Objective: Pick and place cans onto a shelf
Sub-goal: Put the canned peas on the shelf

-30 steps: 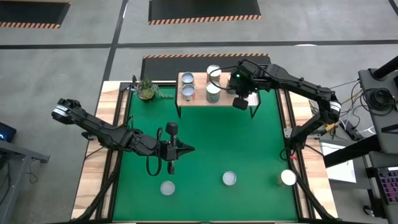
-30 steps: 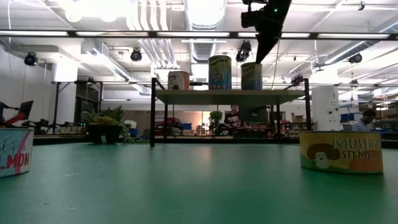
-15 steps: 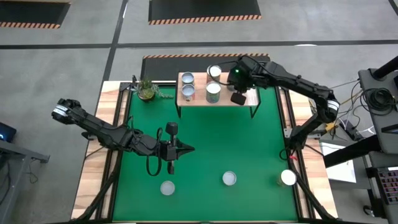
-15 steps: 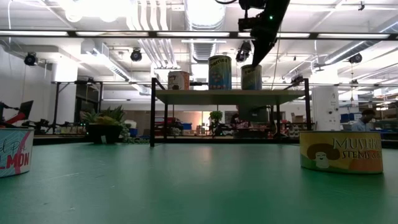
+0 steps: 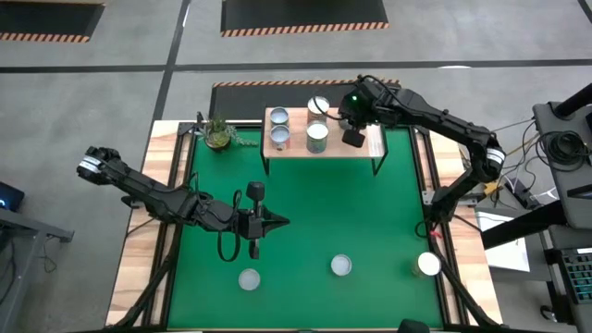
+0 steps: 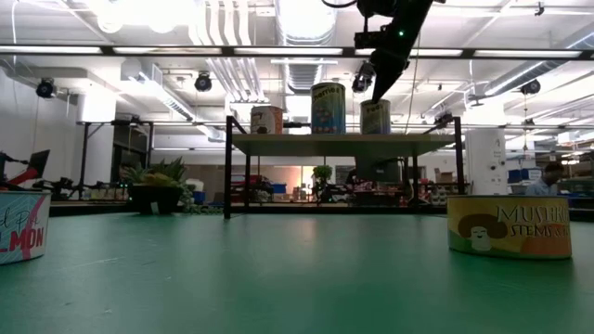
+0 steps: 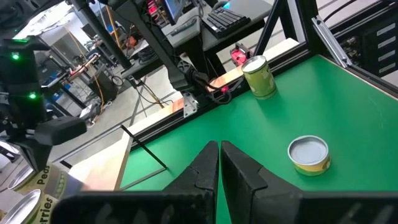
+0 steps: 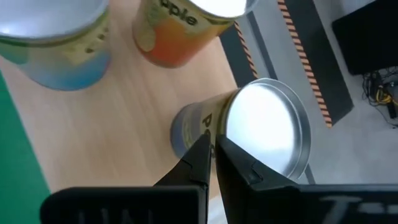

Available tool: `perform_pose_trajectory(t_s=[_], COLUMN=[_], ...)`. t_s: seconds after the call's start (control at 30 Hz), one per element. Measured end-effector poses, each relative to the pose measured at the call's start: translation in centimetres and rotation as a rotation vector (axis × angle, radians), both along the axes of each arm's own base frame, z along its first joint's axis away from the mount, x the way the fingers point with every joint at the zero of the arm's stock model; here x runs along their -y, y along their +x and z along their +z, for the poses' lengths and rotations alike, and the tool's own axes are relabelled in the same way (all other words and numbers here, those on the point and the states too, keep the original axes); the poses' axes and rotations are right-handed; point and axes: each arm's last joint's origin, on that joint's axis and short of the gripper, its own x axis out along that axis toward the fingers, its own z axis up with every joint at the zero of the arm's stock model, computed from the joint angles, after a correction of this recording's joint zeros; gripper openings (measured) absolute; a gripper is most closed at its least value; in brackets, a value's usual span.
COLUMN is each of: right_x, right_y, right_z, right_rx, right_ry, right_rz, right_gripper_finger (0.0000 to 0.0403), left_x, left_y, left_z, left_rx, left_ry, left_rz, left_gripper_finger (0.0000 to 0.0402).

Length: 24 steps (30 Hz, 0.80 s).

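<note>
Step in hand, by judgement: clearing the right hand (image 5: pixel 352 137) from the shelf (image 5: pixel 370 146) without nudging the five cans (image 5: pixel 317 138) standing there. Best lifted straight up, fingers pinched shut and empty, right by the nearest tin top. Left hand (image 5: pixel 277 221) parked over mid-worktop (image 5: pixel 305 203), also closed, holding nothing. Three more cans (image 5: pixel 341 266) waiting along the near edge. Tins short, round, shiny-lidded, paper-labelled, probably slippery. Shelf a pale wood plank on thin black legs; worktop a matte green mat.
</note>
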Motion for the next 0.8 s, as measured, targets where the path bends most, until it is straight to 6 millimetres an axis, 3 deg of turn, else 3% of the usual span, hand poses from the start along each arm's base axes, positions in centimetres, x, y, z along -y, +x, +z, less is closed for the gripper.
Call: perform_pose_trajectory(t_s=[0.67,0.8], right_x=[0.6,-0.6], right_y=[-0.1,-0.6], right_z=[0.2,0.7], right_rx=[0.004,0.041], right_ry=[-0.028,0.020], right_rz=[0.013,-0.014], right_gripper_finger=[0.0013,0.0013], left_x=[0.0,0.0], left_y=[0.0,0.0], left_z=[0.0,0.0], left_rx=[0.000,0.000], left_ry=[0.003,0.003], left_rz=[-0.001,-0.001], left_gripper_finger=[0.0000,0.0000])
